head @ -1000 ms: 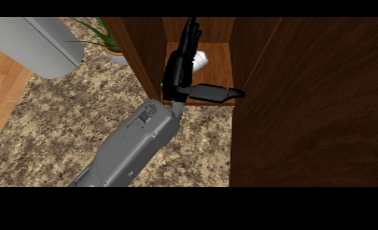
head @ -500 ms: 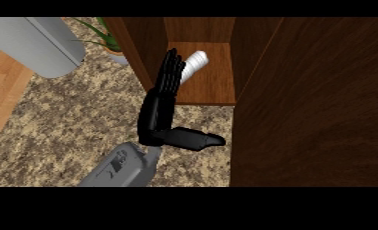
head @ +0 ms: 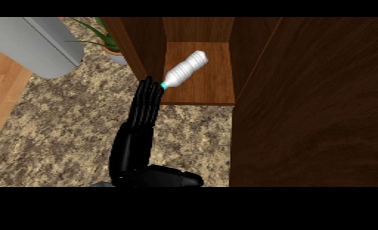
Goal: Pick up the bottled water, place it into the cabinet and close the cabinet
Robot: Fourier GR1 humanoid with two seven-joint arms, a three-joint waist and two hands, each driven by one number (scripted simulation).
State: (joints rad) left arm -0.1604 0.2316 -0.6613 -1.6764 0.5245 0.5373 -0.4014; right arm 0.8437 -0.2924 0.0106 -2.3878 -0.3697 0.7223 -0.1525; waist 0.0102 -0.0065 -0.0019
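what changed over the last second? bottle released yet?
Yes. The left hand let go of the bottled water and drew back out of the cabinet, fingers now straight. The bottle lies tilted on the shelf. The cabinet has not moved and is not yet closed.

- Light fell soft and even over the speckled counter, its tone alike from the left edge to the cabinet.
- The shelf was a warm mid-brown, brighter than the cabinet walls around it.
- The door at the right was the darkest wood, with its grain showing only faintly.
- The white bottle, near the shelf's front edge, was the brightest thing in view.
- The black left hand carried thin grey highlights along its straight fingers.
- The grey appliance at the counter's far left corner shaded gently toward its rounded edge.
- The cabinet's edges ran straight right out to the frame.
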